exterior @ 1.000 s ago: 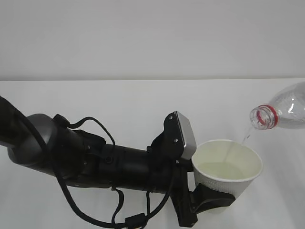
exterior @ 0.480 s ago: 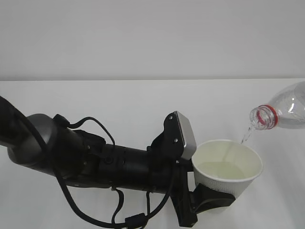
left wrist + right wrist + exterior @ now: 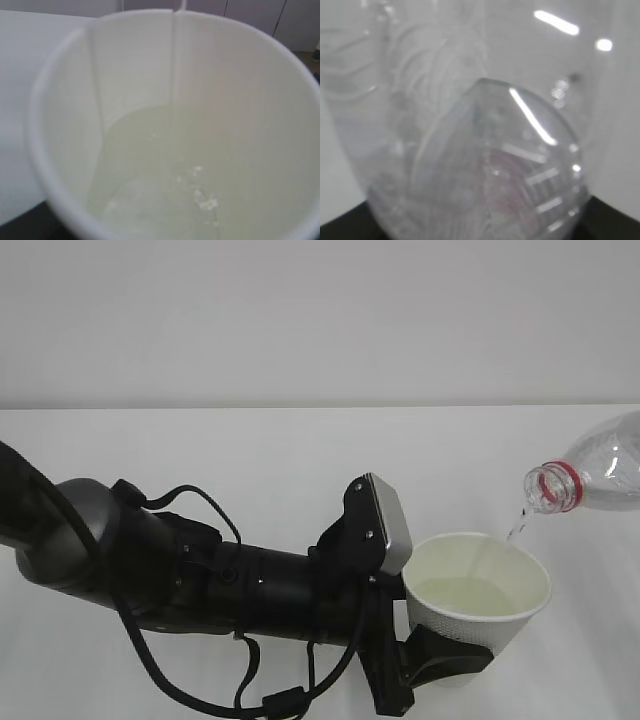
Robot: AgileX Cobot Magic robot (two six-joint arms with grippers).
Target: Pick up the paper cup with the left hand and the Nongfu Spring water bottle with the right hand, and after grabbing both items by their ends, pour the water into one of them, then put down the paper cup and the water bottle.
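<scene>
Both held: left hand (image 3: 440, 655) grips paper cup (image 3: 480, 595), right hand unseen, bottle (image 3: 595, 475).

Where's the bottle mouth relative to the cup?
Exterior view, far right: the water bottle is tipped, mouth above and right of the paper cup.

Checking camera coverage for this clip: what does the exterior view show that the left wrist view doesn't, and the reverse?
Only the exterior view shows the tilted Nongfu Spring water bottle, uncapped with its red neck ring, the left hand and the left claw gripping the cup low on its side. Only the left wrist view shows bubbles on the water. Both show the paper cup, partly filled.
</scene>
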